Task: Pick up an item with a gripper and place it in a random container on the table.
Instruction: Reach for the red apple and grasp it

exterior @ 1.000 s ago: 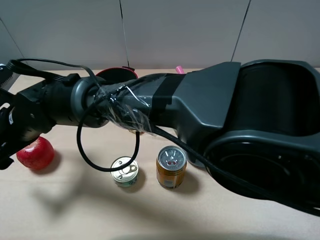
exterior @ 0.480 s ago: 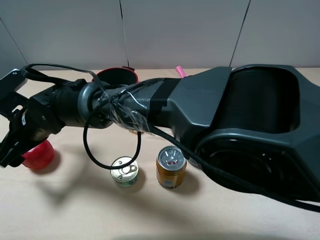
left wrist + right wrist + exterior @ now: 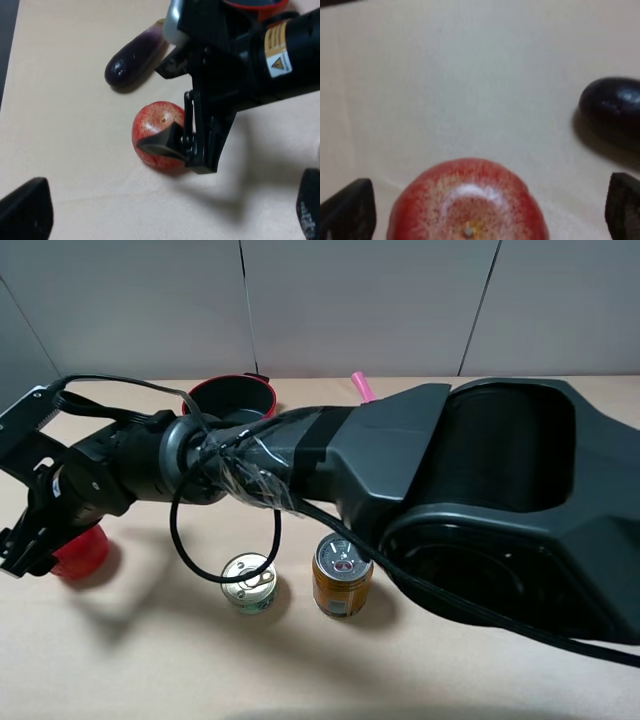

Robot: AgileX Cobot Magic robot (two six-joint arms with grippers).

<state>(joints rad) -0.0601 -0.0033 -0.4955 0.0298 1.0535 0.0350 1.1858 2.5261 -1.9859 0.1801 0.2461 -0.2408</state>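
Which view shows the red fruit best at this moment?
The left wrist view: the red fruit appears almost whole, speckled skin and all, with only a little of it hidden. The right wrist view is closer but cuts off its lower part between the open gripper. The high view shows only a red sliver behind the arm.

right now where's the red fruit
In the exterior high view the red fruit sits at the far left of the table, partly hidden under the right gripper, whose open jaws straddle it. The left wrist view shows the eggplant close by.
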